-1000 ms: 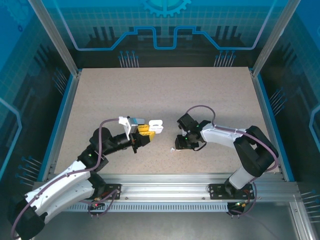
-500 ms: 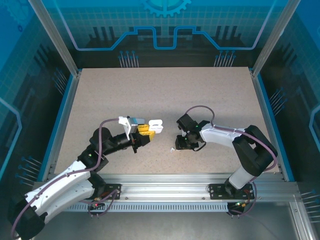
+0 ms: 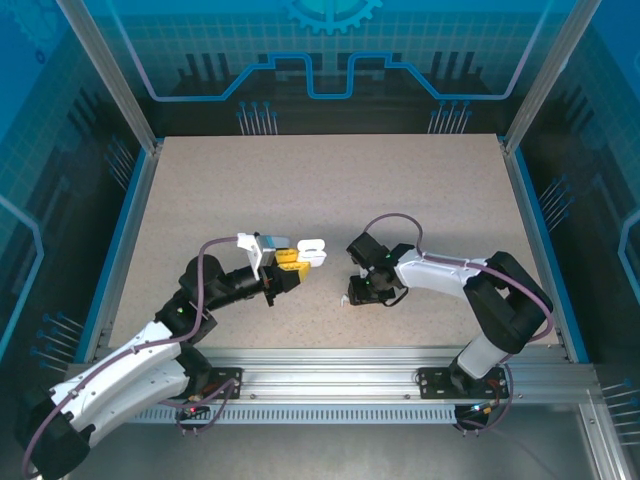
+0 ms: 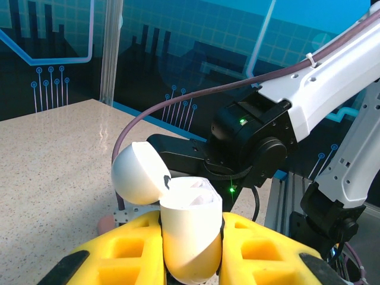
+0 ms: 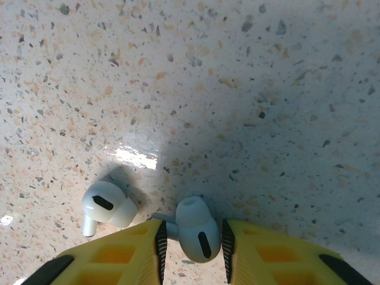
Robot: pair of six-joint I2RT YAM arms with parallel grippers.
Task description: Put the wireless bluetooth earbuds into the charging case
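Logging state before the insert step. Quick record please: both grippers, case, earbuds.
left gripper: shut on the charging case
charging case: white, upright between the yellow fingers, lid flipped open; contents hard to tell
right gripper: low over the table, closing on the target earbud
target earbud: white, between the open pads, not yet gripped
loose earbud: white, lying on the table beside the right gripper, untouched
insertion: not yet done

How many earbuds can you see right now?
2. One white earbud lies between the right claw's open fingers; a second earbud lies on the table beside it. Others may be hidden.
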